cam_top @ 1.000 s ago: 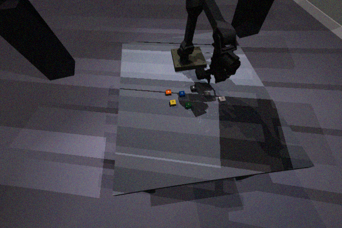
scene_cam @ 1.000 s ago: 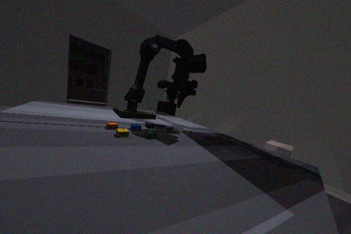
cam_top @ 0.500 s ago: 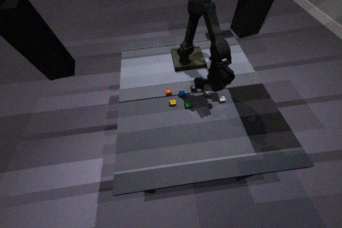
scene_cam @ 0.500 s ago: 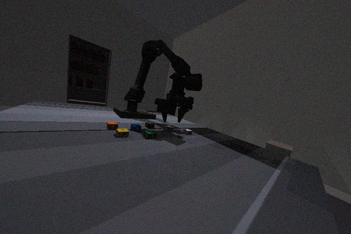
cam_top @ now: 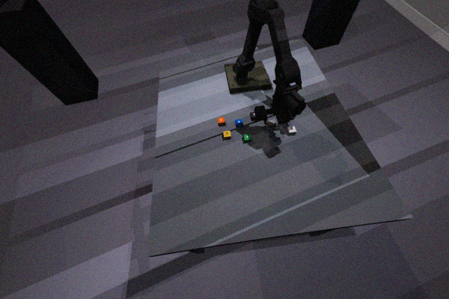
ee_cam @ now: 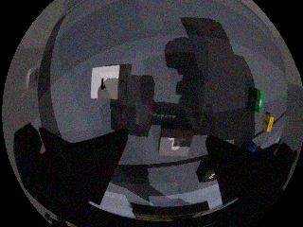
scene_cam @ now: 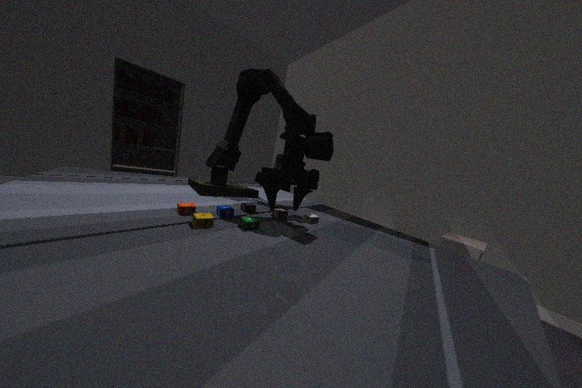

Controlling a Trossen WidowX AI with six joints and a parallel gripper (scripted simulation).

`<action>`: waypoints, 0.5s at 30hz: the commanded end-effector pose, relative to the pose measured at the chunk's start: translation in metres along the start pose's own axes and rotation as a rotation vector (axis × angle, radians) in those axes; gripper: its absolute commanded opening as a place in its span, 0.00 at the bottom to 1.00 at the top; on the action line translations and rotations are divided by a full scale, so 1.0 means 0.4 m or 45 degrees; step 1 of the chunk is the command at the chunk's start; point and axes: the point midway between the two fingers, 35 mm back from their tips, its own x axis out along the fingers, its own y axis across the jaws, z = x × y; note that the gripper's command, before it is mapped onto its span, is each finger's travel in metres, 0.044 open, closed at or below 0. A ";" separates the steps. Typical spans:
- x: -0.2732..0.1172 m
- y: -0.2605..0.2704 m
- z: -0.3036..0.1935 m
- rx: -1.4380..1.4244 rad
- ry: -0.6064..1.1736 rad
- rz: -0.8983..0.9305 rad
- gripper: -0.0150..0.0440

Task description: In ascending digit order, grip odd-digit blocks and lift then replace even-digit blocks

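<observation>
Fingers [cam_top: 271, 119] [scene_cam: 283, 210] wide and empty, apparently just above a greyish block [cam_top: 271, 121] [scene_cam: 280, 213] [ee_cam: 173, 147].

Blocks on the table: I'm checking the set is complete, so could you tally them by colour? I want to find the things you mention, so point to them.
Orange block [cam_top: 221, 121] [scene_cam: 186, 208]: 1
Yellow block [cam_top: 226, 135] [scene_cam: 202, 221] [ee_cam: 268, 122]: 1
Blue block [cam_top: 239, 123] [scene_cam: 225, 211] [ee_cam: 249, 147]: 1
Green block [cam_top: 247, 137] [scene_cam: 249, 223] [ee_cam: 258, 100]: 1
Black block [cam_top: 252, 116] [scene_cam: 248, 208] [ee_cam: 205, 171]: 1
Grey block [cam_top: 271, 121] [scene_cam: 280, 213] [ee_cam: 173, 147]: 1
White block [cam_top: 292, 131] [scene_cam: 310, 218] [ee_cam: 105, 76]: 1
Total: 7

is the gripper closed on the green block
No, the open gripper stands off to one side of the green block.
</observation>
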 end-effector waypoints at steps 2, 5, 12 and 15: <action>0.026 -0.001 -0.007 0.005 0.017 -0.001 0.93; 0.026 -0.001 -0.007 0.005 0.017 -0.001 0.84; 0.026 -0.001 -0.007 0.005 0.017 -0.001 0.53; 0.026 -0.001 -0.007 0.005 0.017 -0.001 0.46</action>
